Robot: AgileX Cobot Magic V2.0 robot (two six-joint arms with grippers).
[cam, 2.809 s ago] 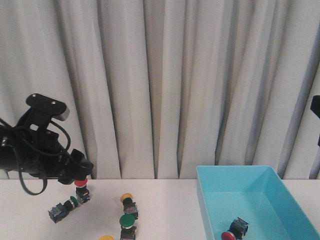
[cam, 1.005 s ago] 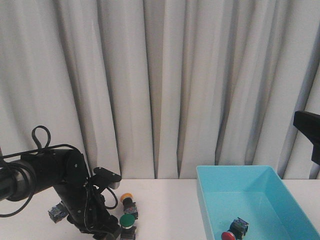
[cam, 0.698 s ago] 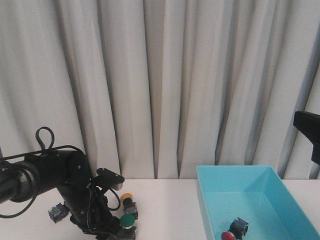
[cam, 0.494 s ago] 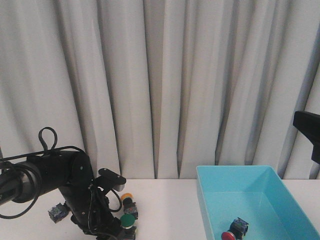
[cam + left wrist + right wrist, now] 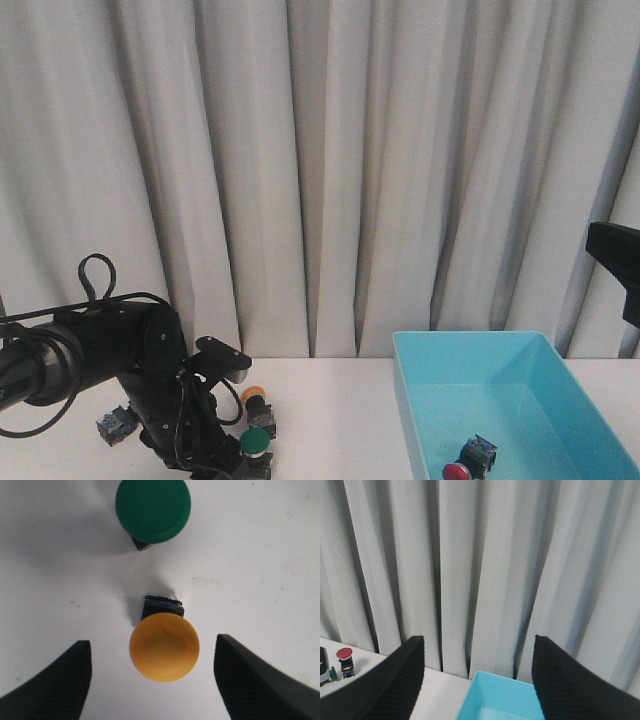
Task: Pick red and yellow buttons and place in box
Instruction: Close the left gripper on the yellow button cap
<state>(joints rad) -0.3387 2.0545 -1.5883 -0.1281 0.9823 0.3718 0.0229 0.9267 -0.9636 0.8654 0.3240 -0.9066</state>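
1. Yellow button [image 5: 164,653]: I am seeing it sitting on the white table [image 5: 260,555], centred between the left gripper [image 5: 155,680] fingers, untouched.
2. Left jaws: standing wide apart.
3. Green button [image 5: 153,510]: lying just beyond.
4. Right gripper [image 5: 477,680]: held level and spread, short of the box [image 5: 500,700].

Even, soft light, nothing blown out.
Faint shadows pool beside the yellow button [image 5: 164,646] on the table [image 5: 260,555]; the left gripper's fingertips [image 5: 59,682] are blurred and the curtain [image 5: 320,170] slightly soft.
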